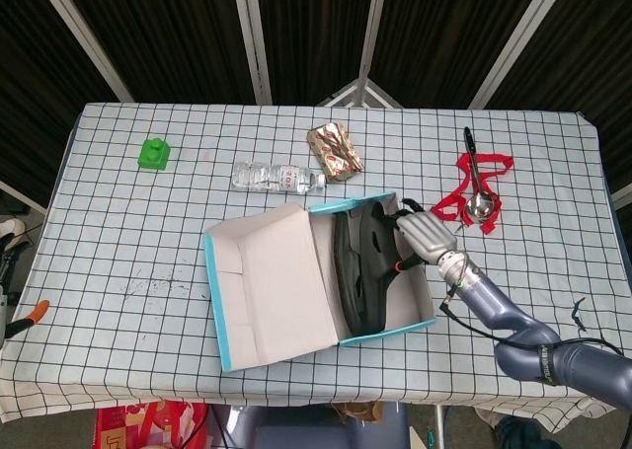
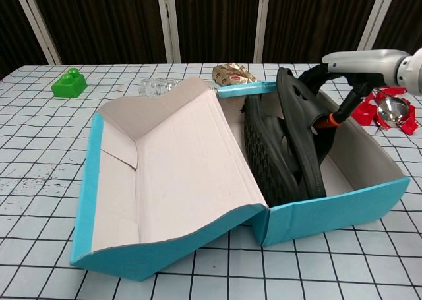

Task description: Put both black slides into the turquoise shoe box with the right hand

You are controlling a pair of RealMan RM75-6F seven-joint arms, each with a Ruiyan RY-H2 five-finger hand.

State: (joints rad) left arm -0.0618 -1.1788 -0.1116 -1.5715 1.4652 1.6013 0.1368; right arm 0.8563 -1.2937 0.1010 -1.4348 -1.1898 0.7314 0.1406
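Observation:
The turquoise shoe box (image 1: 419, 324) (image 2: 343, 209) lies open at the table's front, its pale lid (image 1: 272, 281) (image 2: 175, 168) folded out to the left. Two black slides stand on edge inside it, side by side. The left slide (image 1: 348, 271) (image 2: 265, 153) leans against the lid side. My right hand (image 1: 425, 237) (image 2: 353, 69) grips the top of the right slide (image 1: 377, 257) (image 2: 302, 132), fingers curled over its upper edge above the box's right part. My left hand is visible at the head view's left edge.
A black-handled spoon tool (image 1: 474, 187) (image 2: 389, 109) lies right of the box. Behind the box sit a clear plastic bottle (image 1: 272, 178) (image 2: 158, 85) and a gold foil packet (image 1: 334, 149) (image 2: 234, 72). A green block (image 1: 153, 153) (image 2: 69, 82) rests at the far left.

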